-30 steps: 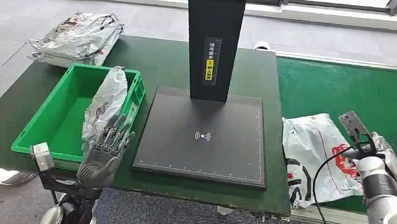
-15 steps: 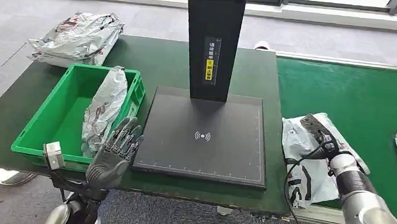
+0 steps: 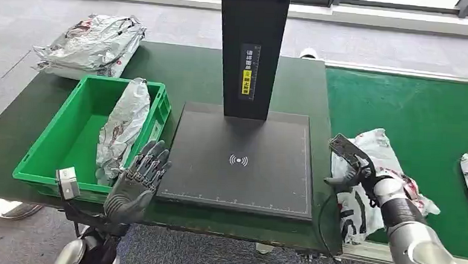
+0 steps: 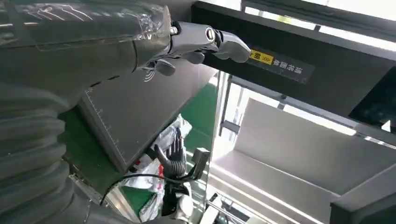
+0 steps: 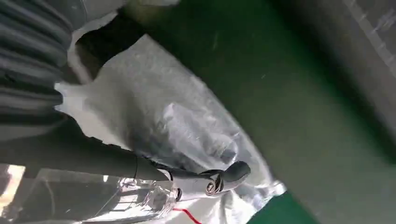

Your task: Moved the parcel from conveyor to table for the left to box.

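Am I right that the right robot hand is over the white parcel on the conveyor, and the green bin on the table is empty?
Not quite. The head view shows the green bin holds a silver parcel. The rest stands: the right robot hand is over the white parcel on the conveyor.

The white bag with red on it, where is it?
In the head view the white bag lies on the green conveyor, right of the black pad, under the right hand.

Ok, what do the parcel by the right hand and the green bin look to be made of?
The parcel looks like thin white plastic film, a soft poly mailer: it is creased, wrinkled and glossy, with red and black print. The green bin appears to be rigid moulded plastic, with straight walls, a thick rim and an even, slightly shiny colour. The contents of the parcel cannot be told.
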Tool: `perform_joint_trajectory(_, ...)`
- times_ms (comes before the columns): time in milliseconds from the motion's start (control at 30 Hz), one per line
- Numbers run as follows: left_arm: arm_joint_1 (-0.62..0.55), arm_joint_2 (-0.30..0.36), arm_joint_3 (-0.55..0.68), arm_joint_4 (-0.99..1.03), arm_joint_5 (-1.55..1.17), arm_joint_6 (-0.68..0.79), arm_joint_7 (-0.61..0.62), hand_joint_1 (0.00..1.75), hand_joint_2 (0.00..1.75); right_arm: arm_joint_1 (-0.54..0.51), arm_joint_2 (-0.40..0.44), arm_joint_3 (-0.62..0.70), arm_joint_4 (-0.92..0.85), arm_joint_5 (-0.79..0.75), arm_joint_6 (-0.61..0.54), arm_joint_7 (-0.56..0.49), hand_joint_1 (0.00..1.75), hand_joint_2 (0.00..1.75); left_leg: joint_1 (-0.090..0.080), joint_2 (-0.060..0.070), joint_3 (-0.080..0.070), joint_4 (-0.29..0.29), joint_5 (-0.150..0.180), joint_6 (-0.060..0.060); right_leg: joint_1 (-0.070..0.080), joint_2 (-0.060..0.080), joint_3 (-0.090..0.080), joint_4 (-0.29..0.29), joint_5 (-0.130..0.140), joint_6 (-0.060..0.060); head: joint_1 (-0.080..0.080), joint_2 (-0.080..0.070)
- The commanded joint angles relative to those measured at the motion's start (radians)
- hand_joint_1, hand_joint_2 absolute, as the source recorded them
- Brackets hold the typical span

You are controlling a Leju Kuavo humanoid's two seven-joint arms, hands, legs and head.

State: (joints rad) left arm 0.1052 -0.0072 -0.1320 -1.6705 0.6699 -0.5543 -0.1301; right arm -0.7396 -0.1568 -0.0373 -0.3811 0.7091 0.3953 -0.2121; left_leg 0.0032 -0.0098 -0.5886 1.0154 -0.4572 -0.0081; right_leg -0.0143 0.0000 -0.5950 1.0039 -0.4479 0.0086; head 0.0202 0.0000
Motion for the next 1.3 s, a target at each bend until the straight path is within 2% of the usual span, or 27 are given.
perform_joint_trajectory(33, 0.01, 0.024, -0.016, 0.026, -0.009, 0.007, -0.013, 0.0, 1.75, -0.043, 0.063, 0.148, -0.021, -0.031, 0.016, 0.009, 1.75, 1.75, 0.0, 0.006, 0.002, -0.002, 0.0, -0.001, 0.0, 0.006, 0.0, -0.001, 0.001, -0.001, 0.0, 0.0)
perform_joint_trajectory(600, 0.021, 0.016, -0.01, 0.018, -0.007, 0.012, -0.005, 0.0, 1.75, -0.037, 0.033, 0.217, -0.006, -0.142, -0.027, 0.044, 1.75, 1.75, 0.0, 0.004, 0.003, -0.002, 0.0, 0.0, 0.0, 0.003, 0.001, -0.002, 0.0, -0.001, 0.0, 0.0)
perform_joint_trajectory(867, 0.021, 0.016, -0.01, 0.018, -0.007, 0.012, -0.005, 0.0, 1.75, -0.037, 0.033, 0.217, -0.006, -0.142, -0.027, 0.044, 1.75, 1.75, 0.0, 0.002, 0.001, -0.001, 0.0, 0.0, 0.0, 0.001, 0.0, -0.001, 0.0, -0.001, 0.0, 0.0)
perform_joint_trajectory(933, 0.023, 0.013, -0.008, 0.015, -0.007, 0.015, -0.002, 0.0, 1.75, -0.04, 0.039, 0.176, 0.002, -0.202, -0.018, 0.053, 1.75, 1.75, 0.0, 0.002, 0.001, -0.001, 0.0, 0.0, 0.0, 0.002, 0.0, -0.001, 0.0, -0.001, 0.0, 0.0)
perform_joint_trajectory(1100, 0.046, -0.006, 0.008, -0.026, -0.013, 0.054, 0.004, 0.0, 1.75, -0.037, 0.063, -0.013, -0.074, -0.482, -0.038, 0.038, 1.75, 1.75, 0.0, 0.003, 0.002, -0.002, 0.0, -0.001, 0.0, 0.002, 0.001, -0.002, 0.0, -0.001, 0.0, 0.0)
perform_joint_trajectory(1300, 0.066, -0.02, 0.019, -0.046, -0.021, 0.074, -0.003, 0.0, 1.75, 0.021, 0.012, 0.021, -0.403, -0.78, -0.086, 0.084, 1.75, 1.75, -0.001, 0.003, 0.0, -0.001, 0.0, 0.0, -0.001, 0.002, -0.002, 0.0, 0.0, -0.001, 0.0, 0.0)
